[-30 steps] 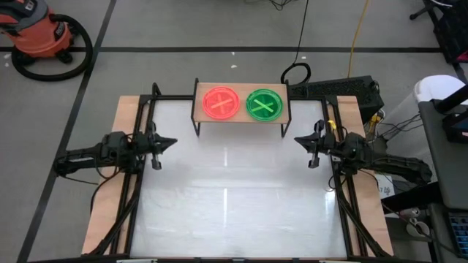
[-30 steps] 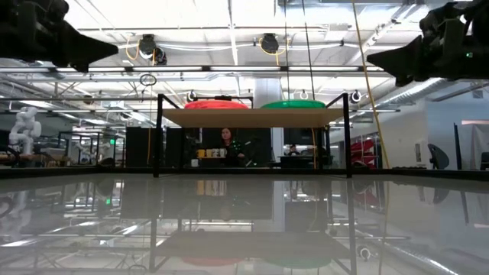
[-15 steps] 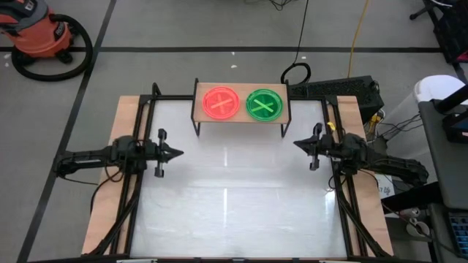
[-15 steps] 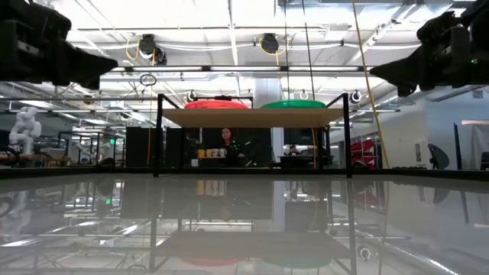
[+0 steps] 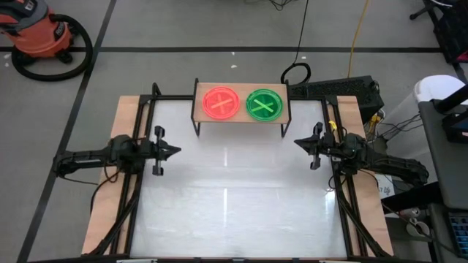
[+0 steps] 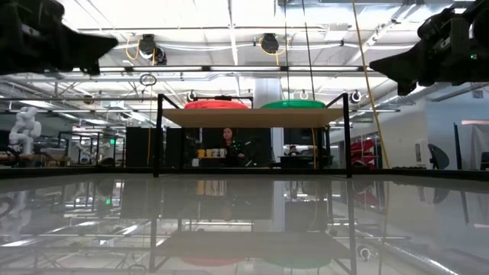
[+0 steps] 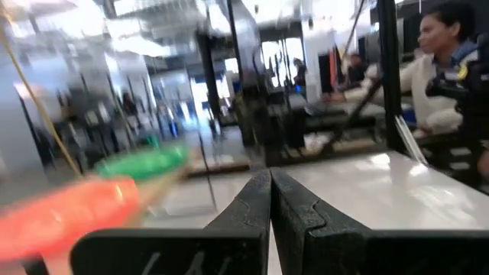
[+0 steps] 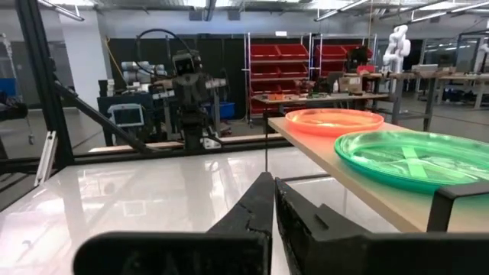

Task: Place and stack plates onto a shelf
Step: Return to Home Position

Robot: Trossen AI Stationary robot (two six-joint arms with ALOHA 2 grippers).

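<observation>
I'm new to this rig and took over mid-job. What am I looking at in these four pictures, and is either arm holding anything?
Two dark robot arms work at a white table. The high view looks straight down on it. The low view looks level across the tabletop. Each wrist view looks out past that arm's own fingers. The left gripper and the right gripper hover at the table's sides, both shut and holding nothing. On the wooden shelf a red-orange plate stack and a green plate stack sit side by side.
</observation>
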